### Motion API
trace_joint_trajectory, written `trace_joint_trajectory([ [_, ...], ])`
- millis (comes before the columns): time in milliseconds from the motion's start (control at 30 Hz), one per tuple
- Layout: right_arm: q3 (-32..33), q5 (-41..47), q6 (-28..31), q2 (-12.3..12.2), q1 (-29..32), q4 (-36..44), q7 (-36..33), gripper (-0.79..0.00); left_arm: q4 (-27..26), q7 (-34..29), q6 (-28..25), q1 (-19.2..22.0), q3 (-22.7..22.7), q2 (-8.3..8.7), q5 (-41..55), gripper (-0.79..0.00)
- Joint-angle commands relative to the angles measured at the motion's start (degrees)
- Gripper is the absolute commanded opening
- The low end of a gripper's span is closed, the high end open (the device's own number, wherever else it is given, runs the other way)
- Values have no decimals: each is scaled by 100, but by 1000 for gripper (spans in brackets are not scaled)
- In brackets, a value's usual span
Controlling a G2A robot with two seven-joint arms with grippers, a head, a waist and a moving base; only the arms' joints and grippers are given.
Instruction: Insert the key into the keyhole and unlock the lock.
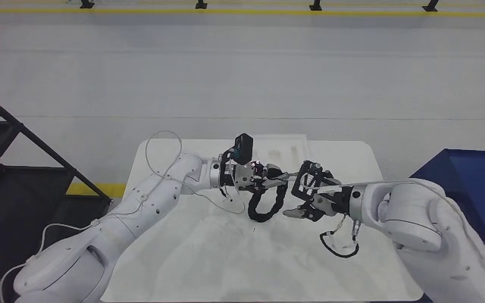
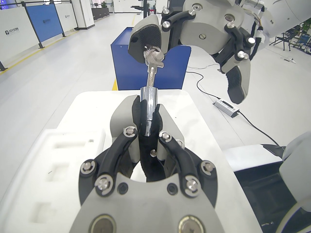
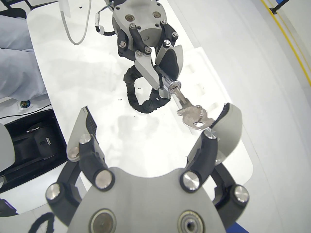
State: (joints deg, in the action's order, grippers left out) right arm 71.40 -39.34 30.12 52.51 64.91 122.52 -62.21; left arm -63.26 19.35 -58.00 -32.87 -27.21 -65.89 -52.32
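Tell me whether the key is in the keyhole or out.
In. The key has its blade in the keyhole of the chrome lock cylinder; its head sticks out.

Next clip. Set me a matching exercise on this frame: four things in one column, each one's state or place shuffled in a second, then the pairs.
Things:
1. left gripper
2. right gripper
3. key
4. foam tray

States or places:
A. open, one of its fingers at the key's head
B. lying on the table
C. blade pushed into the lock cylinder
D. shut on the lock cylinder

Pairs: 1-D, 2-A, 3-C, 4-B.
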Motion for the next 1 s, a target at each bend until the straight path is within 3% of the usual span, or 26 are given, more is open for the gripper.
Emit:
trace_joint_trajectory([
  [0,-52,2,-13,1,-27,-4,10,0,-9,23,0,-13,-20,2,-33,-785],
  [533,-248,77,181,-20,-230,-201,116,0,-56,285,0,-96,-141,-21,-592,-785],
  [800,9,-792,1162,-116,-299,-133,282,0,-52,396,0,-116,-161,6,-751,-785],
  [900,77,-1076,1490,-148,-274,-111,446,-249,-96,409,0,-117,-130,29,-762,-785],
  [967,92,-1236,1656,-166,-269,-102,506,-360,-125,396,0,-111,-99,44,-765,-785],
])
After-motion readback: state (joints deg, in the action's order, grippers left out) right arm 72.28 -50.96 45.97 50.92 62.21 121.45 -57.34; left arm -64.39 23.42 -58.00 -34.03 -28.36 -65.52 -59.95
